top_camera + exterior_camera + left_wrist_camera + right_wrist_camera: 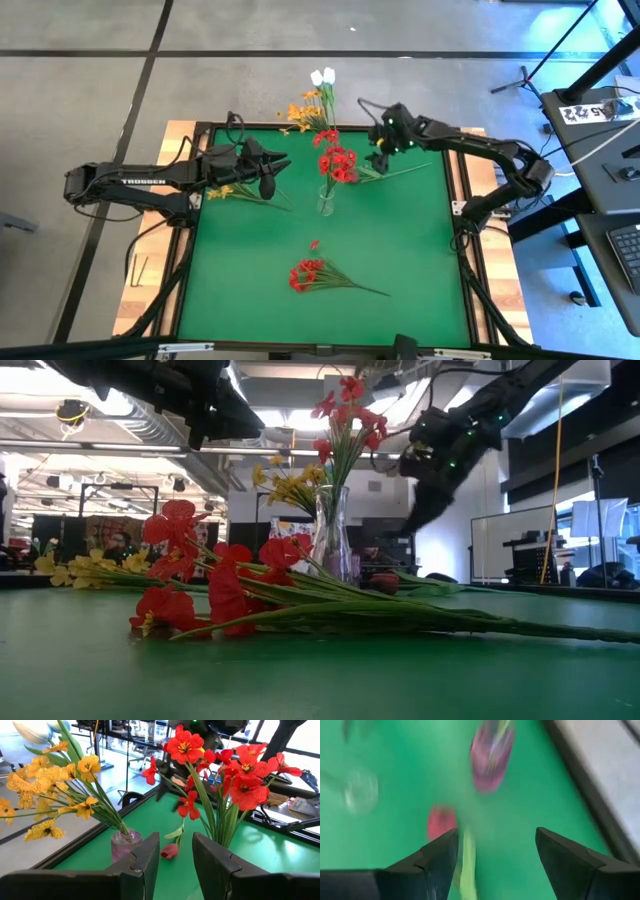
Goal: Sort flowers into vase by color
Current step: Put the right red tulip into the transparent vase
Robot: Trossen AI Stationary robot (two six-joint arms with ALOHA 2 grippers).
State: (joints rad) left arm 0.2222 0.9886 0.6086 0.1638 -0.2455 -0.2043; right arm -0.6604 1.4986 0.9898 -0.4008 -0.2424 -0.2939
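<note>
High view: clear vase [326,203] mid-table on green mat [400,250], red flowers [337,163] standing in it. Pink vase at far edge w/ yellow flowers [303,115] + white tulips [322,77]. Red bunch [308,274] lies loose near front; yellow bunch [222,191] lies by left gripper [268,172]. Right gripper [378,160] hovers just right of the red blooms. "TROSSEN" readable on left arm [130,182].

Low view: red bunch lies in foreground, clear vase behind it upright w/ red stems; right gripper up high beside the blooms.

Left wrist: fingers [145,865] narrowly apart, nothing between. Pink vase [125,844] holds yellow stems; dark pink bud [169,851] on mat.

Right wrist: blurred; fingers [440,852] spread wide, empty, above a bud [441,821] on mat.
</note>
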